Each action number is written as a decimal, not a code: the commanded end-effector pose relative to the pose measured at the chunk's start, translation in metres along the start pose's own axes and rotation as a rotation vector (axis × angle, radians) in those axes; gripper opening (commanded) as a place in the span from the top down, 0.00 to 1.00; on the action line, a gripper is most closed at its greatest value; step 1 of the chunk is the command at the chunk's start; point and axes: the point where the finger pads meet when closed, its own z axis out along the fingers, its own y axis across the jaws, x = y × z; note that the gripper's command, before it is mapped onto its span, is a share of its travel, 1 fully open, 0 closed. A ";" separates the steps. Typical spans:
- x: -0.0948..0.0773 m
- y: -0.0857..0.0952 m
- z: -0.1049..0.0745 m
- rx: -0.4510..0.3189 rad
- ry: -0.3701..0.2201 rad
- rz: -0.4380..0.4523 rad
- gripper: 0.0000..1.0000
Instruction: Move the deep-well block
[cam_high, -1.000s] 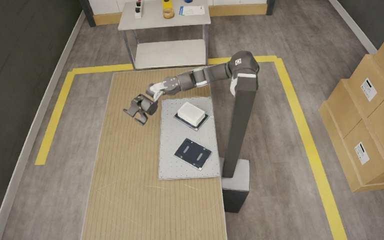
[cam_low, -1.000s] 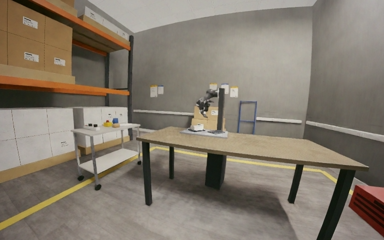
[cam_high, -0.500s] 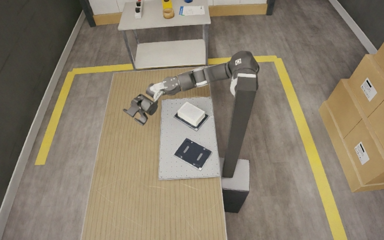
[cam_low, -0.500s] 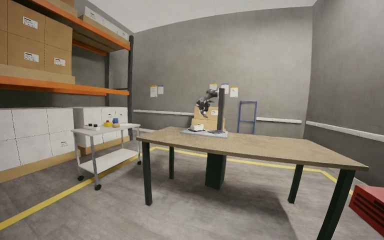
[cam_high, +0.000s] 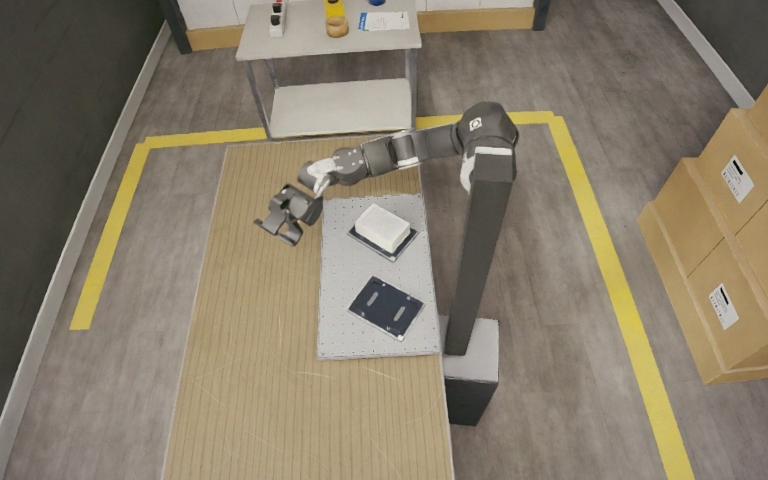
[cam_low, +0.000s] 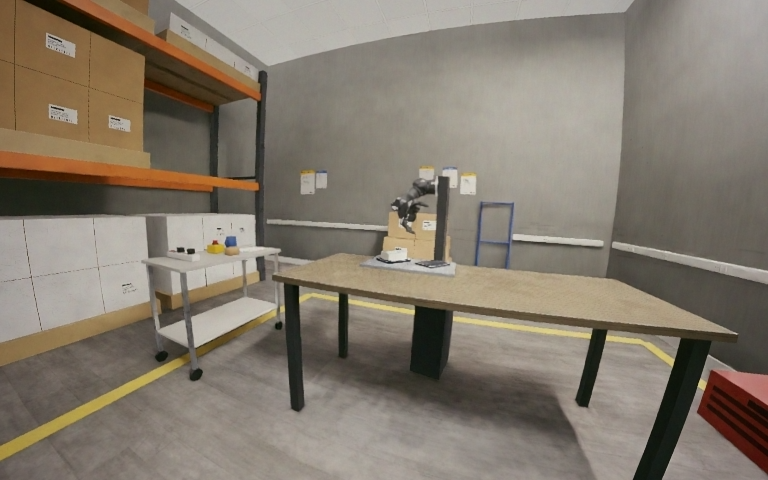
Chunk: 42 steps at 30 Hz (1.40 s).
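This looks like a storeroom or warehouse with a work spot for a robot. Tall shelves with orange boards (cam_low: 130, 176) hold brown cardboard boxes (cam_low: 50, 101) with white labels. More boxes (cam_high: 713, 237) are stacked on the floor. Yellow tape (cam_high: 611, 271) on the grey floor marks a line around a big wooden tabletop (cam_high: 254, 316). A white cart on wheels (cam_low: 186, 261) stands near the shelves. Paper notes (cam_low: 307, 182) hang on the bare grey wall, and a blue hand truck (cam_low: 495, 204) leans there.
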 end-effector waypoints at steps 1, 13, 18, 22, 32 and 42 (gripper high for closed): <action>0.001 -0.017 -0.007 0.129 -0.011 0.046 0.13; 0.005 -0.023 -0.013 0.181 -0.005 0.054 0.23; 0.018 -0.045 -0.037 0.379 0.020 0.081 0.23; 0.022 -0.051 -0.043 0.430 0.026 0.089 0.23; 0.026 -0.056 -0.048 0.476 0.034 0.094 0.23; 0.039 -0.080 -0.071 0.680 0.057 0.125 0.23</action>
